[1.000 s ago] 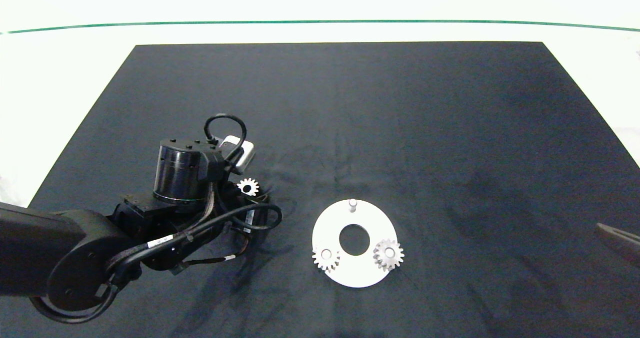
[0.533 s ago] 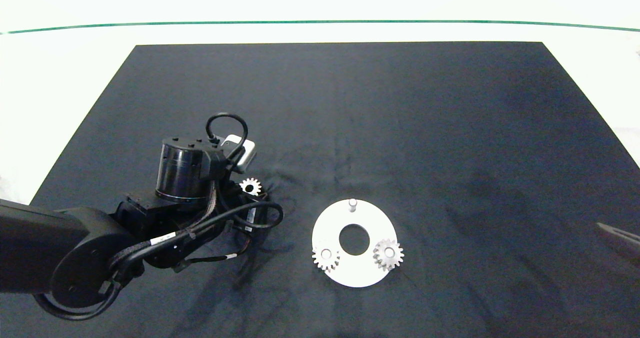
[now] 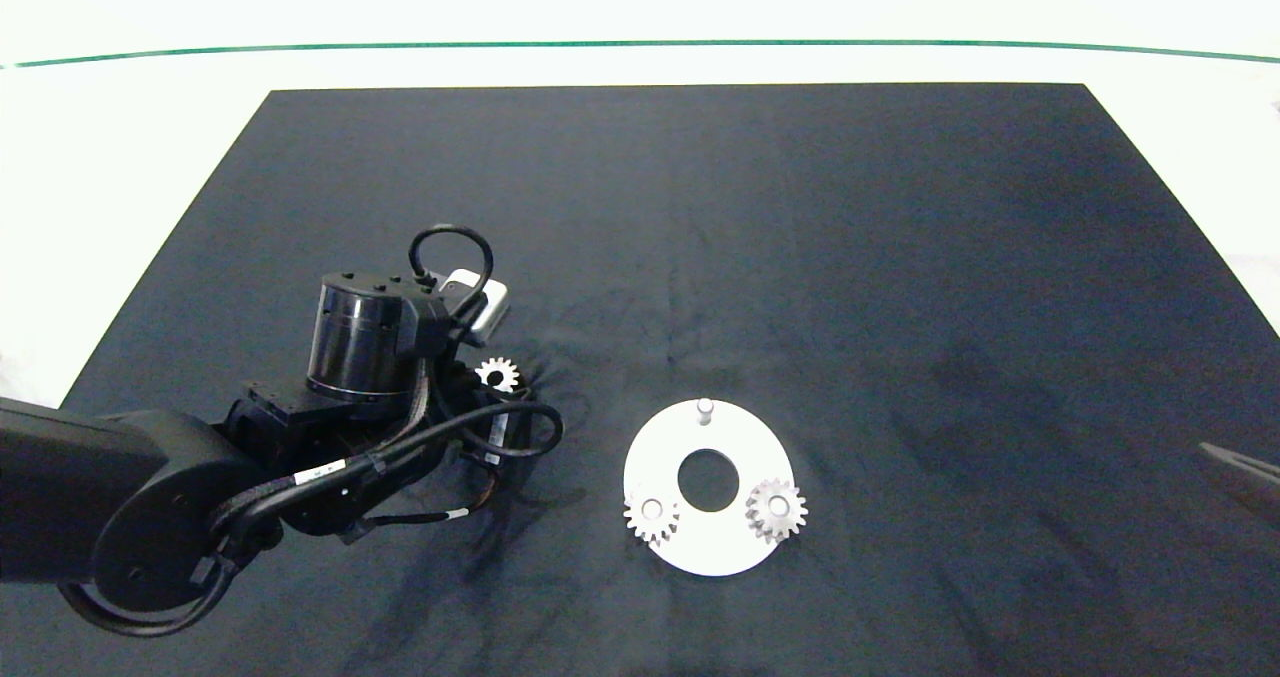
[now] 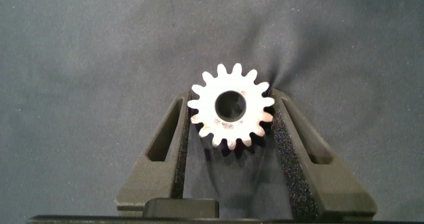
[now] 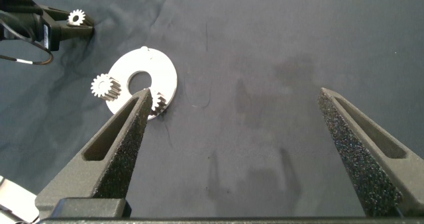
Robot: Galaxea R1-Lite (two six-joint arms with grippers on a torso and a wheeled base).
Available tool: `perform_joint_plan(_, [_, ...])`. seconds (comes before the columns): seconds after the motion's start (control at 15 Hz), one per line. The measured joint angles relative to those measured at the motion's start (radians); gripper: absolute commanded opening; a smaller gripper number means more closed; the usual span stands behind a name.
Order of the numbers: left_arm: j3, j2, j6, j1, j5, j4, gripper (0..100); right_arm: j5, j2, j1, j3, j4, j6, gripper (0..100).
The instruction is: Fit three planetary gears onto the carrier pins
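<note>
A dark arm reaches in from the left over a black mat (image 3: 700,207) that covers a white surface (image 3: 120,157). Its left claw (image 4: 232,128) pinches a small silvery gear (image 4: 232,106) between its two grey fingers (image 4: 173,134), the gear lying flat with its round bore facing up; in the head view this gear (image 3: 497,374) shows just past the arm's wrist, left of the disc and apart from it. To the right, near the middle of the mat, lies a flat white disc (image 3: 715,547) with a large central hole. Three pins stand on it in a triangle. The far pin (image 3: 705,409) is bare. The near left pin carries a gear (image 3: 650,514), and the near right pin carries another gear (image 3: 776,508). At the far right edge only a dark tip of the right arm shows; the right claw (image 5: 238,151) hangs above the mat with its fingers spread wide, holding nothing, well apart from the disc.
</note>
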Motion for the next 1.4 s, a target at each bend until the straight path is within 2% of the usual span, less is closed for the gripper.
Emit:
perform_joint_plan(0.47, [-0.003, -0.024, 0.002, -0.006, 0.001, 0.046, 1, 0.0, -0.001, 0.0, -0.003, 0.0, -0.001, 100])
perform_joint_plan(1.4, [0.033, -0.035, -0.005, -0.042, 0.0, 0.038, 1, 0.0, -0.014, 0.0, -0.002, 0.001, -0.001, 100])
